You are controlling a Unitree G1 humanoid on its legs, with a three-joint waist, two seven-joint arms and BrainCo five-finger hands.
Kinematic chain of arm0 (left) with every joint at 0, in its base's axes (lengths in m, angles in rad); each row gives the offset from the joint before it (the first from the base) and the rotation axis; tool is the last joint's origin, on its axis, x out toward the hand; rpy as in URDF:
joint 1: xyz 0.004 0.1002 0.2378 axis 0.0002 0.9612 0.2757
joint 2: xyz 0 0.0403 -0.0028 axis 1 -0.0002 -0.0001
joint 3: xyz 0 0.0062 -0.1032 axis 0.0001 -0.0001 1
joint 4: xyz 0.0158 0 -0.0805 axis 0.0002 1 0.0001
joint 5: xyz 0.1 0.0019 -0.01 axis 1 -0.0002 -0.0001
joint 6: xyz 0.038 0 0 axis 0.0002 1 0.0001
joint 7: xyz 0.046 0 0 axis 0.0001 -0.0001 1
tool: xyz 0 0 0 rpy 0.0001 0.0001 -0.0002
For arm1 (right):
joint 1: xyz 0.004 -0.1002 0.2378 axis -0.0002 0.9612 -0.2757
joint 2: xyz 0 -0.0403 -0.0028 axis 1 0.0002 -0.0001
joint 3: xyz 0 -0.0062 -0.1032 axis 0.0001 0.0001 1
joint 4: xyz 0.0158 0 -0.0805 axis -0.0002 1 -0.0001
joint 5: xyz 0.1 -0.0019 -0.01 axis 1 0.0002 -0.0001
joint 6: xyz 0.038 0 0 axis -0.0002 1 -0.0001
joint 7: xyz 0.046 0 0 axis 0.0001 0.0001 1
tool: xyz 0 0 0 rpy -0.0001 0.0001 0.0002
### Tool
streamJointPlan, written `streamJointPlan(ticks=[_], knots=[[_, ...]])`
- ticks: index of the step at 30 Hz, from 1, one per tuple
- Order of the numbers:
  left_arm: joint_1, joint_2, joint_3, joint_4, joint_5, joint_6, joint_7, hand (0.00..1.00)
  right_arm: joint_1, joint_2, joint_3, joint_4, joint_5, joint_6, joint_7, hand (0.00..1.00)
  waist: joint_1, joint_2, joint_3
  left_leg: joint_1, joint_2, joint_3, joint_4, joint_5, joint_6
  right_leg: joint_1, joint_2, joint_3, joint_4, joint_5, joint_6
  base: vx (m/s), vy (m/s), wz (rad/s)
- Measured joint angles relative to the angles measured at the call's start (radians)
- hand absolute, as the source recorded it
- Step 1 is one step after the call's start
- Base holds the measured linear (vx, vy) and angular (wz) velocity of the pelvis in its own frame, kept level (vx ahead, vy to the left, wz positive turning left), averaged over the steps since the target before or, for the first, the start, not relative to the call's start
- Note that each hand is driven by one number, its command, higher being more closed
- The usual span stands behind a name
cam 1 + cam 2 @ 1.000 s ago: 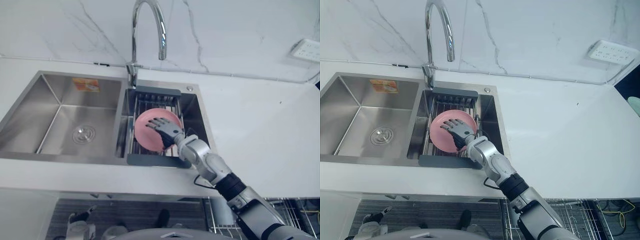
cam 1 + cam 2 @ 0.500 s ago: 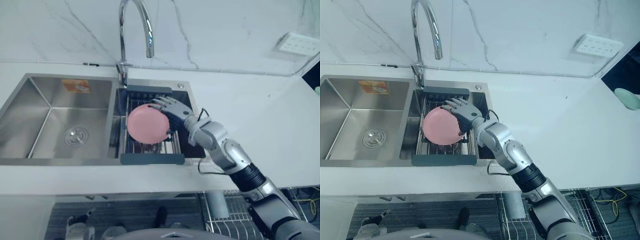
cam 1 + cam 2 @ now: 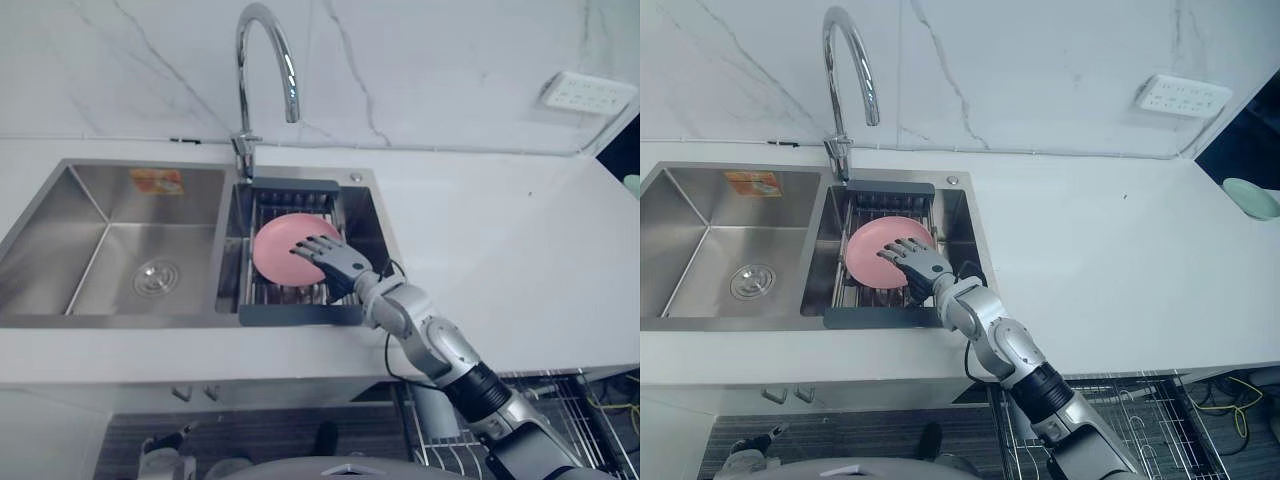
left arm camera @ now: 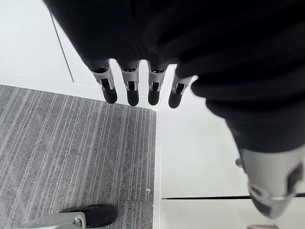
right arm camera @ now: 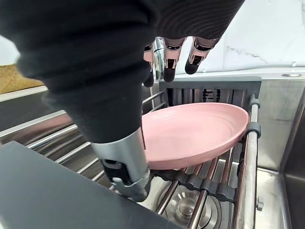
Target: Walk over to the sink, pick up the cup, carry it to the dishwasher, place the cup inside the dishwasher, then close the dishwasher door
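Fingers (image 5: pixel 199 52) of right hand (image 3: pixel 335 262) straight, spread, gripping nothing, over pink dish (image 3: pixel 278 245) lying tilted on rack (image 3: pixel 300 315) in sink (image 3: pixel 110 250); contact unclear. Left hand (image 4: pixel 129 86) relaxed, fingers straight, above floor (image 4: pixel 71 152).

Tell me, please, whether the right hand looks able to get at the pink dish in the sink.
Probably yes: the right hand is open just over the pink dish on the rack, and nothing lies between them.

On the sink rack (image 3: pixel 880 318) (grey-framed): pink dish (image 3: pixel 870 262).
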Motion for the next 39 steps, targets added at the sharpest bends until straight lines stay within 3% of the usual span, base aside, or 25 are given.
streamJointPlan(ticks=[15, 31, 39], knots=[[0.013, 0.001, 0.002, -0.003, 0.000, 0.003, -0.004, 0.00, 0.001, -0.019, -0.012, -0.013, -0.056, -0.005, -0.001, 0.00, -0.004, 0.012, -0.001, 0.000, 0.004, -0.001, -0.007, 0.002, -0.010, -0.001, 0.002, -0.004, 0.000, -0.001, 0.001, 0.00, 0.045, 0.01], [0.000, 0.014, 0.001, -0.038, 0.001, 0.004, -0.004, 0.00, -0.026, -0.014, 0.021, 0.193, -0.096, 0.018, 0.000, 0.00, 0.000, 0.011, 0.001, 0.021, 0.003, 0.000, -0.019, -0.001, -0.004, 0.017, 0.000, -0.009, 0.000, -0.012, 0.016, 0.01, 0.020, 0.01], [0.001, 0.013, 0.001, -0.038, 0.001, 0.000, -0.004, 0.00, -0.059, 0.009, 0.061, 0.302, -0.096, 0.006, -0.058, 0.00, 0.006, 0.011, 0.005, 0.022, 0.002, -0.004, -0.022, -0.001, -0.004, 0.017, 0.000, -0.012, 0.000, -0.014, 0.018, 0.01, 0.033, 0.01]])
